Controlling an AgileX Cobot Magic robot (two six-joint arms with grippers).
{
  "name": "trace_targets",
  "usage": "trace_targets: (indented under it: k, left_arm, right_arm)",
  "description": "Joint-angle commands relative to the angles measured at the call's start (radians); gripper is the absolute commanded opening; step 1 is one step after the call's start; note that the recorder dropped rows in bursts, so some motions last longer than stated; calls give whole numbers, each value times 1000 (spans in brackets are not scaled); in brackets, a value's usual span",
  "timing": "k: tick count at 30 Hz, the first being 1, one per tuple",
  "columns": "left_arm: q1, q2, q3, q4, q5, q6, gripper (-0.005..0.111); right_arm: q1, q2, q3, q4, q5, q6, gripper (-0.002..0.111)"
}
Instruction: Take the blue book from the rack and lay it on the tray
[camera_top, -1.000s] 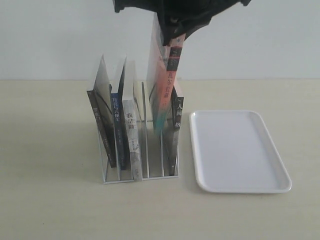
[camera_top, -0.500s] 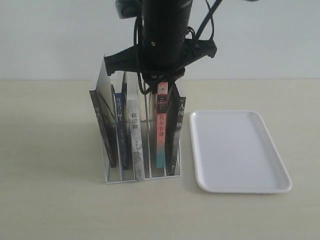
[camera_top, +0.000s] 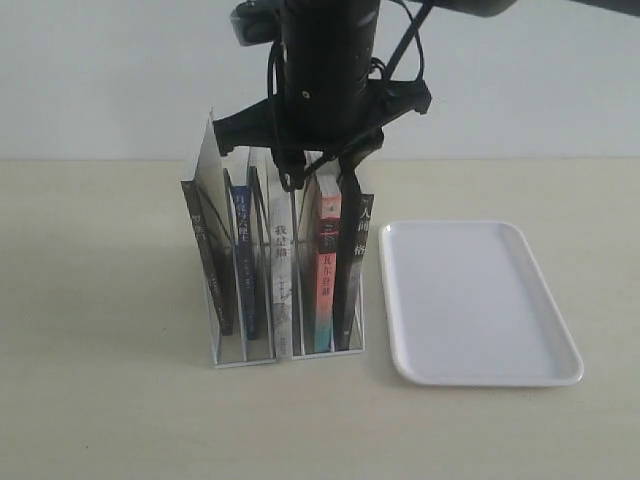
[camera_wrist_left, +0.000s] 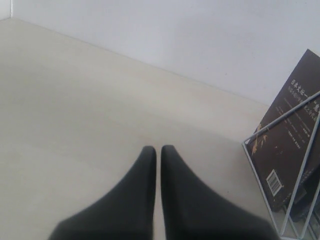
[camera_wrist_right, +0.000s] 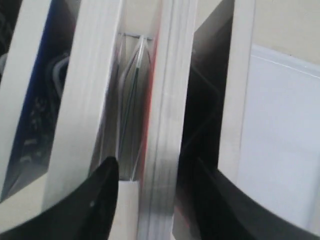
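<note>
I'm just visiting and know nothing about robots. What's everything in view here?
table: one, beige, under everything.
tray: one, white, bare, on the right in the exterior view.
rack: one, white wire, left of the tray.
books: five, upright in the rack: dark leaning book, blue book, white-spined book, red-and-teal book, black-spined book.
right hand: one, black, open, over the red-and-teal book.
left hand: one, black, shut, over bare table near the rack.

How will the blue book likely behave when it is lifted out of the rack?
The blue book looks thin, so it is probably light and may flex if pinched at one corner. It stands in a narrow slot of the rack, close beside a white book, so it could drag on that coming out.
</note>
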Motion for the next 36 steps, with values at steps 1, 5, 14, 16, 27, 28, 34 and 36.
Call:
trace_targets:
  k: [1,5,14,16,27,28,34,36]
  left_arm:
    - [2,-3,3,0,-12,4,4]
    - [2,-3,3,0,-12,4,4]
    - [2,-3,3,0,-12,4,4]
    - [2,-3,3,0,-12,4,4]
    - [2,-3,3,0,-12,4,4]
    - [2,-3,3,0,-12,4,4]
    - [2,-3,3,0,-12,4,4]
    - [2,-3,3,0,-12,4,4]
  right_arm:
    - [-4,-62,-49,-14,5,-8,43]
    - [-2,-123,-72,8,5,-8,43]
    - [-2,-99,-72,245,-101,-137,0]
    - [-2,-74,-82,247,-113,-135,0]
    - [-2,80,-234,247,-79,-114,45]
    - [-2,81,-234,247,-79,-107,43]
    - [-2,114,-234,247,-63,-103,40]
    - [-2,123,-234,247,-48,-103,40]
